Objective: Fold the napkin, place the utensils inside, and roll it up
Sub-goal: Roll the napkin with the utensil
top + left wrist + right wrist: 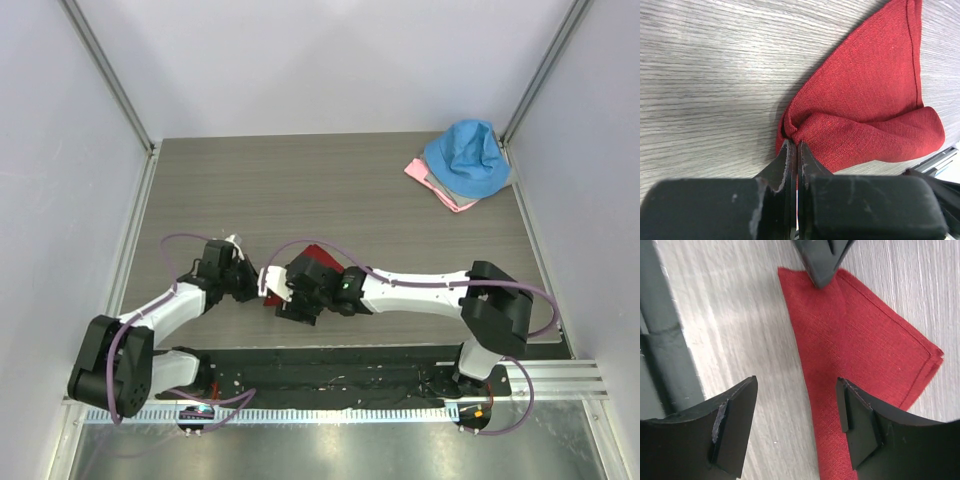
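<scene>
I see a gray wood table (pixel 340 190) with plain white walls (pixel 320 60) on three sides. Two shiny metal posts (pixel 105 70) stand in the far corners.

Matt woven cloth napkin (pixel 875 100); grey wood-grain table (pixel 705 75), black matt pincer pads (pixel 860 422)
</scene>
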`<action>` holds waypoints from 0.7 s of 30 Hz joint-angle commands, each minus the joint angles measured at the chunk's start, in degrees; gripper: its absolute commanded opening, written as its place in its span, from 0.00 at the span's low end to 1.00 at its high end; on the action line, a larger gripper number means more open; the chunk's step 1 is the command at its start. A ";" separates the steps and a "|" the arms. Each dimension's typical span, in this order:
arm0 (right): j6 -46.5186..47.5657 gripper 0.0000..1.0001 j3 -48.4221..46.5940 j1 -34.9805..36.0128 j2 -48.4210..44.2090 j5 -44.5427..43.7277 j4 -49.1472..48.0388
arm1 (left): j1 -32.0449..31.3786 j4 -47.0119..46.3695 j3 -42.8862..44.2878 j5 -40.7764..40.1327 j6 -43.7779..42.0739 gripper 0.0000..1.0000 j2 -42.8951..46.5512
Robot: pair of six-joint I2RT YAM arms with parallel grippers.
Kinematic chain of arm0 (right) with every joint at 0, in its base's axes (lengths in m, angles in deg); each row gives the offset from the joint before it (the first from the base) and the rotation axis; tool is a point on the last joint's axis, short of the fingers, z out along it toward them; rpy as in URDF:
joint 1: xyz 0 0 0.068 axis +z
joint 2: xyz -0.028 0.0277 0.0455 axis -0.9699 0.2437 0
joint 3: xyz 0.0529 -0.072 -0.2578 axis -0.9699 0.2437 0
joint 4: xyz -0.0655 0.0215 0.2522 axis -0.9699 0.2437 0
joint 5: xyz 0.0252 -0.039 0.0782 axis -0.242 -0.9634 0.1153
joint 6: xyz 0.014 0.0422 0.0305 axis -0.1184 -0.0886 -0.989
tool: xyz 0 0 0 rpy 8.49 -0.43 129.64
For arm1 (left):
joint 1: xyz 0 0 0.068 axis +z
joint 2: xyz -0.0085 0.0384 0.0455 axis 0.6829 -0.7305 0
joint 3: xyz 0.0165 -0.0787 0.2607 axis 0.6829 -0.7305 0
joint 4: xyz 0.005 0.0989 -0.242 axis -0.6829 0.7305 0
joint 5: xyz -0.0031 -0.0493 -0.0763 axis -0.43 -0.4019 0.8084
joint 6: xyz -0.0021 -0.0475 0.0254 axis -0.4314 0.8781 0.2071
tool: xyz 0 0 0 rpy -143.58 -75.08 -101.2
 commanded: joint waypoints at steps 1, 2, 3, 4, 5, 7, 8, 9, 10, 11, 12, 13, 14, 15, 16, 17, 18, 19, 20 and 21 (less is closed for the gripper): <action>2.08 0.71 0.75 0.21 1.37 -7.11 -4.61 | 0.21 4.92 2.14 -1.92 -1.16 0.00 -1.78; 2.43 0.70 0.67 0.29 1.63 -7.38 -4.61 | 0.21 5.01 2.49 -1.92 -1.25 0.00 -1.78; 2.70 0.70 0.84 0.21 2.24 -7.47 -4.79 | 0.21 5.19 2.58 -1.83 -1.34 0.00 -2.04; 2.88 0.70 0.76 0.21 2.51 -7.47 -4.79 | 0.21 5.36 2.75 -1.83 -1.51 0.00 -2.13; 3.05 0.71 0.67 0.29 2.86 -7.55 -4.79 | 0.21 5.54 3.02 -1.92 -1.51 0.00 -2.31; 3.49 0.70 0.58 0.30 3.83 -7.64 -4.88 | 0.30 6.06 3.28 -1.83 -1.86 0.00 -2.57; 3.67 0.70 0.67 0.30 4.27 -7.99 -4.88 | 0.30 6.24 3.63 -1.74 -2.04 0.00 -2.66; 3.93 0.70 0.58 0.30 4.53 -8.17 -4.96 | 0.30 6.24 3.63 -1.74 -2.04 0.00 -2.75; 4.11 0.70 0.67 0.30 5.14 -8.52 -5.05 | 0.30 6.24 3.72 -1.48 -2.21 0.00 -2.75; 4.28 0.70 0.76 0.21 5.32 -9.04 -5.14 | 0.30 6.33 3.81 -1.48 -2.30 0.00 -2.92; 4.54 0.70 0.76 0.12 5.59 -9.22 -5.40 | 0.30 6.24 3.90 -1.39 -2.39 0.00 -2.92; 4.89 0.70 0.76 0.21 5.76 -9.40 -5.49 | 0.30 6.33 3.90 -1.30 -2.56 0.00 -3.01; 5.07 0.70 0.76 0.12 6.20 -9.40 -5.58 | 0.39 6.33 4.16 -1.22 -2.65 0.00 -3.19; 5.25 0.70 0.67 -0.23 6.55 -9.05 -5.67 | 0.39 6.42 4.25 -1.04 -2.83 0.00 -3.45; 5.34 0.70 0.58 -0.41 6.73 -8.96 -5.76 | 0.39 6.42 4.34 -0.95 -3.00 0.00 -3.45; 5.42 0.70 0.58 -0.67 7.34 -8.61 -5.67 | 0.48 6.33 4.60 -0.69 -3.09 0.00 -3.71; 5.43 0.70 0.41 -1.11 7.61 -8.00 -5.76 | 0.48 6.33 4.69 -0.43 -3.27 0.00 -3.89; 5.51 0.70 0.32 -1.46 7.87 -7.65 -5.76 | 0.48 6.24 4.86 -0.16 -3.36 0.00 -3.98; 5.51 0.70 0.23 -1.72 8.40 -7.21 -5.76 | 0.56 6.15 5.04 0.28 -3.62 0.00 -4.33; 5.51 0.70 0.05 -2.42 8.66 -6.16 -5.67 | 0.56 5.72 5.13 0.45 -3.80 0.00 -4.42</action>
